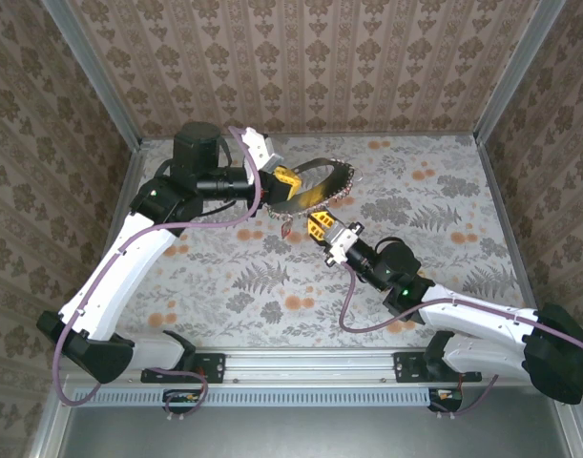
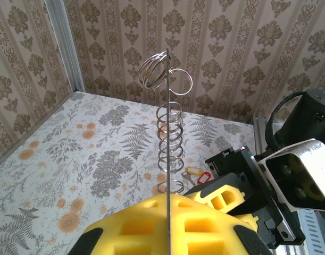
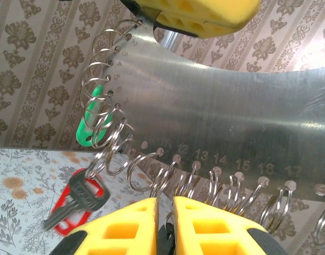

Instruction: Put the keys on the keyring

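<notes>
The keyring (image 1: 331, 176) is a wide metal hoop with numbered holes (image 3: 231, 117), its rim fringed with split rings. My left gripper (image 1: 278, 183) is shut on the hoop's edge and holds it above the table. In the left wrist view the hoop (image 2: 168, 106) stands edge-on between the yellow fingers (image 2: 168, 201). My right gripper (image 1: 316, 225) sits just below the hoop, with its fingers (image 3: 165, 206) open to a narrow gap. A green key tag (image 3: 92, 121) and a red tag with a black-headed key (image 3: 80, 201) hang from rings on the rim.
Yellow and red key tags (image 2: 197, 173) show past the right gripper (image 2: 231, 194) in the left wrist view, low over the floral tablecloth (image 1: 272, 286). Patterned walls with aluminium posts (image 1: 100, 86) close in the table at the back and sides.
</notes>
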